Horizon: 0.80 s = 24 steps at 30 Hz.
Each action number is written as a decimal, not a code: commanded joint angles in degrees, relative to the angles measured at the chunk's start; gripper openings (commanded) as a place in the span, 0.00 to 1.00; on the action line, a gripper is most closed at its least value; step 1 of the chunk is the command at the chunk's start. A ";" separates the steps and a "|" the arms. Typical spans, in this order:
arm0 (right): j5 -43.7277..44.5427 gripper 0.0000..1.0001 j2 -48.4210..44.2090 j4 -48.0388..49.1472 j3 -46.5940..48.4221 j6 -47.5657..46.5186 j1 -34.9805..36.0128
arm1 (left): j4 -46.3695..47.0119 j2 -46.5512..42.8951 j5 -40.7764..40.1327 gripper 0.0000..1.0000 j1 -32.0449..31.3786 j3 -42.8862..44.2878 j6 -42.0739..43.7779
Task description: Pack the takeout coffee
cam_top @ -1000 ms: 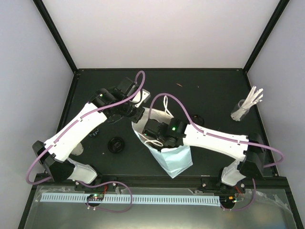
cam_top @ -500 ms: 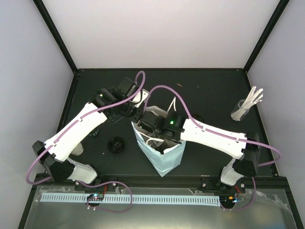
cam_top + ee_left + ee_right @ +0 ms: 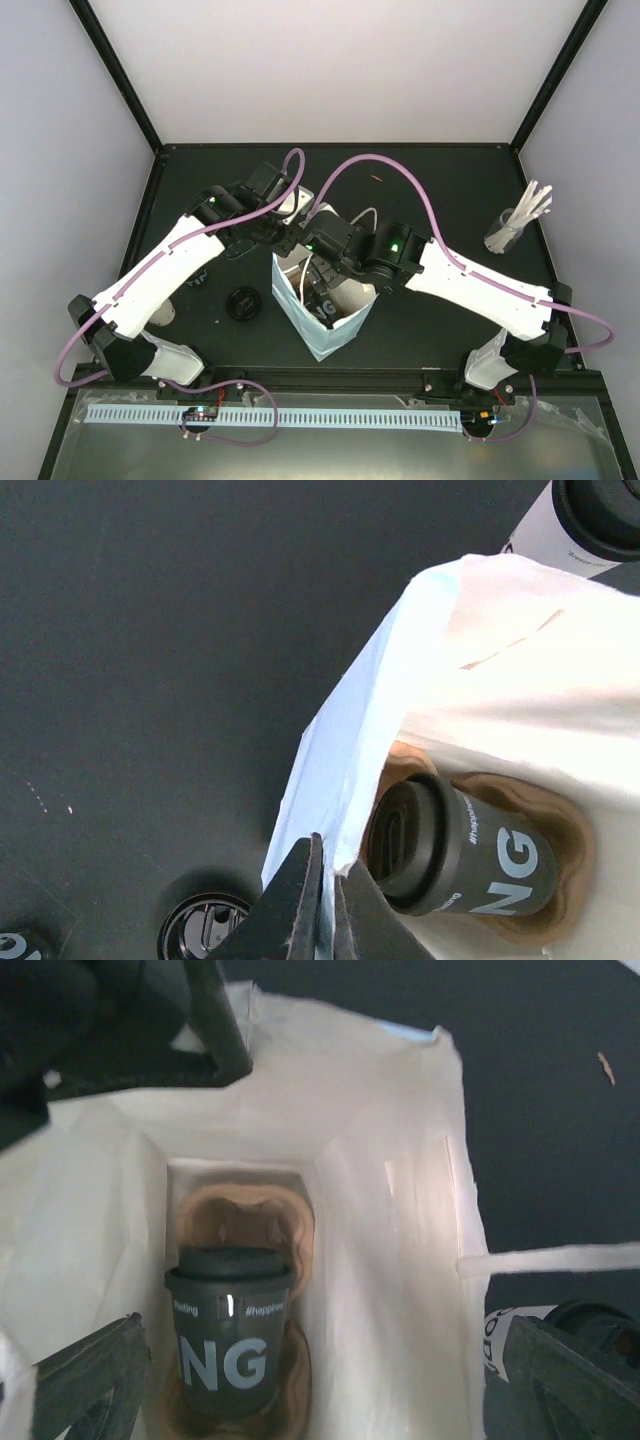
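Bag (image 3: pixel 326 336) now upright; carrier (image 3: pixel 245 1216) partly hidden

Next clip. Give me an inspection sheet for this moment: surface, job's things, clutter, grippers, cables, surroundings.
Surface: black table, with a small brown scrap near the far edge.
Job's things: dark lidded cup lying on its side on the brown carrier, inside the blue bag; cream cup outside, beside the bag; loose black lid on the table.
Clutter: glass of white sticks, far right.
Grippers: left gripper pinched shut on the bag's rim; right gripper open above the bag's mouth.
Cables: purple cables loop over both arms; no snag seen.
Surroundings: pale walls, black frame posts.
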 commanded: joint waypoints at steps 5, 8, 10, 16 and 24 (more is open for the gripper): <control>0.43 0.98 -2.70 2.90 4.78 -1.04 -0.06 | 0.68 -0.63 -1.61 0.02 -0.22 -0.25 0.08; -0.95 0.98 -5.35 5.38 5.12 -2.04 -0.10 | 0.73 -0.71 -2.34 0.02 -0.20 -0.17 0.33; -1.34 0.98 -6.77 6.54 5.78 -2.58 -0.14 | 0.71 -0.73 -2.91 0.02 -0.26 -0.14 0.51; 0.31 0.98 -9.84 6.04 7.06 -3.00 -0.08 | 0.44 -1.29 -5.21 0.02 -0.18 0.98 1.35; 3.29 0.98 -19.78 5.71 -1.80 -1.74 -0.06 | 1.59 -3.76 -8.52 0.02 -0.25 4.96 6.49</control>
